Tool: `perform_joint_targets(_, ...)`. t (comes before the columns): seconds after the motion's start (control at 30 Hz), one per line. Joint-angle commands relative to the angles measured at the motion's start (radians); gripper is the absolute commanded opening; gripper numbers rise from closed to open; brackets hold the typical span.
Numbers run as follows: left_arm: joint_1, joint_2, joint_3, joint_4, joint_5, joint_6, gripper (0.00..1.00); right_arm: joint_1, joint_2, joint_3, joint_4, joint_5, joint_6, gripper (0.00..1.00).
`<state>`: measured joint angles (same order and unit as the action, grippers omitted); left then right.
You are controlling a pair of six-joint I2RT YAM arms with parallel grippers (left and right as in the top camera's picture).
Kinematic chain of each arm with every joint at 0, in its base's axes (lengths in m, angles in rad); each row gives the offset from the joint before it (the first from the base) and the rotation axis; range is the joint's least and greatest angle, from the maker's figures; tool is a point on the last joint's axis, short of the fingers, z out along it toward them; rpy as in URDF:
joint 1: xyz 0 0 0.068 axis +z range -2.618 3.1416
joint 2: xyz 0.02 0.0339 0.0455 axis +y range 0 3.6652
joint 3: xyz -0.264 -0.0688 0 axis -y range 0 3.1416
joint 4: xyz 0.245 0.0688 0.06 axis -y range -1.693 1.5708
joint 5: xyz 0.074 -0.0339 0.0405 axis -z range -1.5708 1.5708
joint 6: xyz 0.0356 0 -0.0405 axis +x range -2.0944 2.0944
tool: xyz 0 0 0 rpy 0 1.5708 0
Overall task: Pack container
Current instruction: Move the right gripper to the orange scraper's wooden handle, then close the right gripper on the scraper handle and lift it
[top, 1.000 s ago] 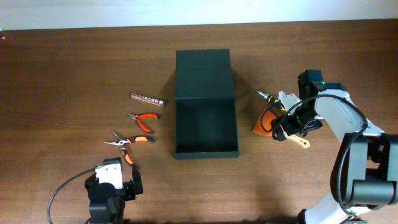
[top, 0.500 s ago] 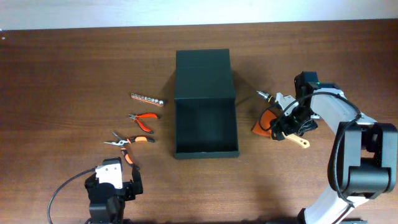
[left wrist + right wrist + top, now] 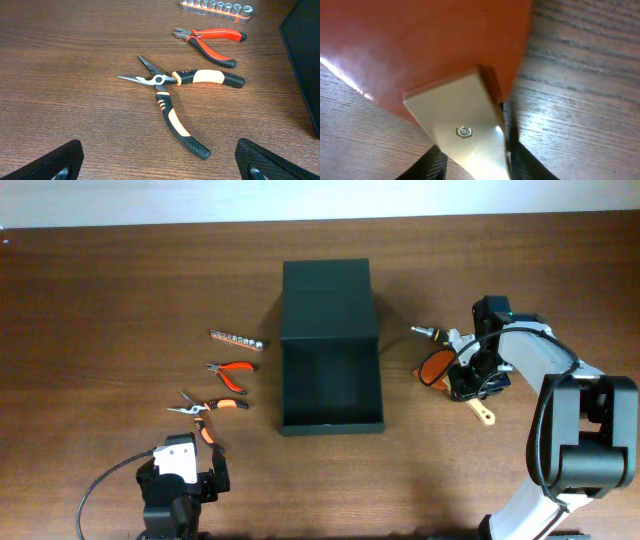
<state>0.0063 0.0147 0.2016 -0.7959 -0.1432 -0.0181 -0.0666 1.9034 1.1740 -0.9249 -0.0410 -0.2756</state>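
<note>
- Nearest to us, the left end effector hangs low over the tabletop. Its two fingers are spread wide with nothing between them. We judge it is parked facing the hand tools so that it can reach them when their turn comes.
- Just beyond it lie the long-nose pliers, one pair, handles splayed and flat on the wood.
- Over on the right, the right end effector is closing around the pale handle of the scraper, one tool with an orange blade. We think it will grip the handle so that the blade hangs free for carrying to the box.
- The container, one only, sits mid-tabletop between the two arms. Its lid is folded back on the far side, leaving the mouth open from above, and we see nothing inside.
- Farther off on the left lie one pair of red-handled cutters, then one socket rail. We cannot count its sockets with certainty.
- Beside the right arm lies one screwdriver-like tool, partly hidden.
</note>
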Motion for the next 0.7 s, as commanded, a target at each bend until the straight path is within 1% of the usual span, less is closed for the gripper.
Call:
perform_joint_targets(0.0, 0.003, -0.010, -0.006, 0.002, -0.003, 0.019, 0.99, 0.003, 0.018, -0.011, -0.012, 0.019, 0.049, 0.35)
perform_joint_targets(0.03, 0.003, -0.010, -0.006, 0.002, -0.003, 0.019, 0.99, 0.004, 0.018, -0.011, -0.016, 0.018, 0.050, 0.33)
perform_joint_targets(0.33, 0.003, -0.010, -0.006, 0.002, -0.003, 0.019, 0.99, 0.055, 0.018, -0.011, -0.046, 0.018, 0.050, 0.23)
perform_joint_targets(0.67, 0.003, -0.010, -0.006, 0.002, -0.003, 0.019, 0.99, 0.146, 0.018, -0.010, -0.066, 0.019, 0.059, 0.18)
